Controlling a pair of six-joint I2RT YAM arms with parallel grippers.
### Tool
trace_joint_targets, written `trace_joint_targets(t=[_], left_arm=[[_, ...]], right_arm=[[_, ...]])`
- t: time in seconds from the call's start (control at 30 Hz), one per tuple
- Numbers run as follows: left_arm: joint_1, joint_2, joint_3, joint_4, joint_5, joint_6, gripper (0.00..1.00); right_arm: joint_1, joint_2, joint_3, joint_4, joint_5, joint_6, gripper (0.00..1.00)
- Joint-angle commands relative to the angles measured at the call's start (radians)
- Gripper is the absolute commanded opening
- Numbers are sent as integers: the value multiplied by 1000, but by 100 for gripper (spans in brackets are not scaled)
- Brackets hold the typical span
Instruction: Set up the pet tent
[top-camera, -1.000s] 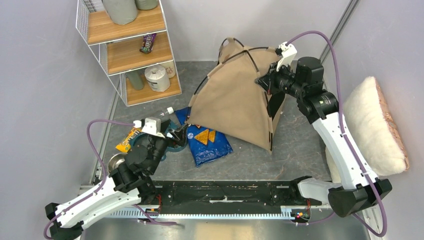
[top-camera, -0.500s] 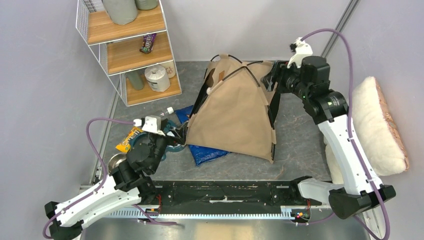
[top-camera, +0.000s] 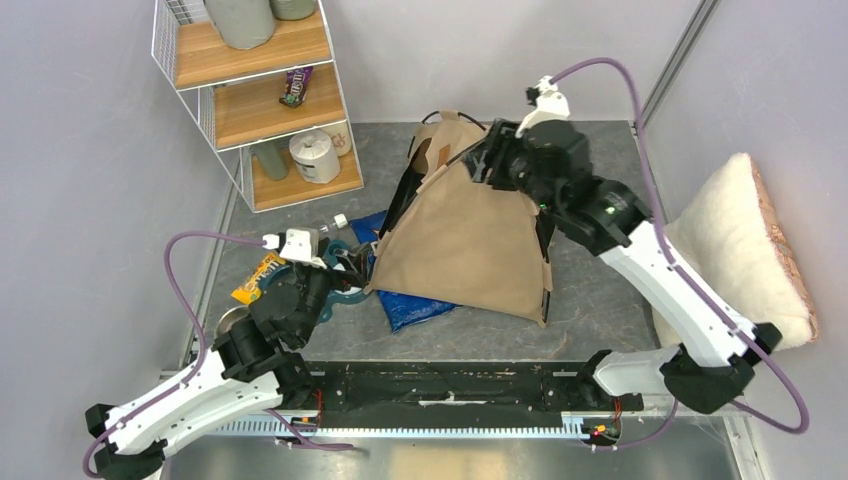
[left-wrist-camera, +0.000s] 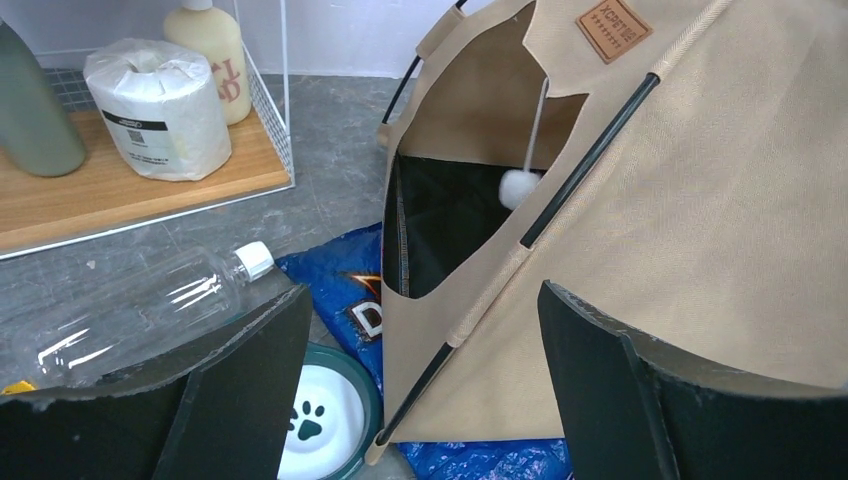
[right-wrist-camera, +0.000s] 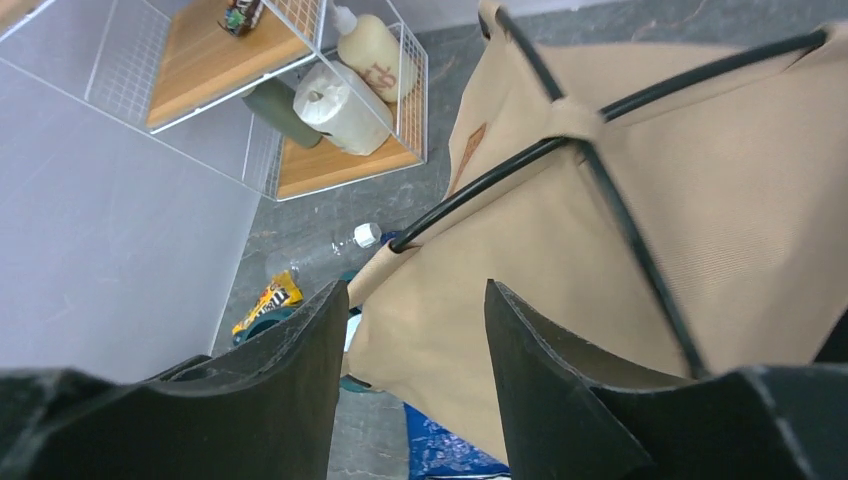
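The pet tent (top-camera: 470, 240) stands on the grey floor as a tan fabric pyramid with thin black poles. In the left wrist view the tent (left-wrist-camera: 700, 200) shows its dark doorway, a white pom-pom (left-wrist-camera: 516, 186) on a string and a brown patch label (left-wrist-camera: 612, 28). My left gripper (top-camera: 350, 262) is open at the tent's front left corner, and its jaws (left-wrist-camera: 420, 300) frame the corner pole without touching it. My right gripper (top-camera: 482, 160) hovers open over the tent's peak. Between its fingers (right-wrist-camera: 415, 290) the tent (right-wrist-camera: 700, 200) below shows, near the crossed poles (right-wrist-camera: 575, 125).
A blue chip bag (top-camera: 415, 305) lies partly under the tent. A paw-print bowl (left-wrist-camera: 320, 420), a clear bottle (left-wrist-camera: 150, 310) and a yellow candy pack (top-camera: 258, 278) lie by my left gripper. A wire shelf (top-camera: 255, 100) stands back left. A fluffy white cushion (top-camera: 740, 250) leans on the right wall.
My right gripper let go of the tent's upper pole, opened, and swung left over the peak. The tent shifted toward the front and settled over the chip bag. The left arm barely moved.
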Motion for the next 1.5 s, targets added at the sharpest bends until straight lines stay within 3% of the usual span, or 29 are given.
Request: trace_joint_targets(t=[0.0, 0.13, 0.6, 0.87, 1.0, 1.23, 1.47], left_arm=[[-6, 17, 64, -64, -52, -61, 89], [-6, 3, 60, -70, -61, -63, 88], [-6, -133, 41, -162, -83, -111, 88], [-5, -155, 35, -173, -77, -120, 87], [-6, -141, 40, -174, -71, -120, 87], [-6, -127, 41, -172, -62, -128, 87], [-6, -93, 39, -158, -60, -128, 87]], right_arm=[[116, 52, -12, 78, 253, 138, 60], [180, 152, 41, 13, 397, 219, 56], [234, 325, 120, -51, 507, 315, 44], [235, 342, 232, -33, 521, 164, 1], [234, 316, 327, -7, 507, -17, 0], [161, 196, 279, 41, 363, -295, 0], [-103, 85, 107, 68, -91, -367, 0]])
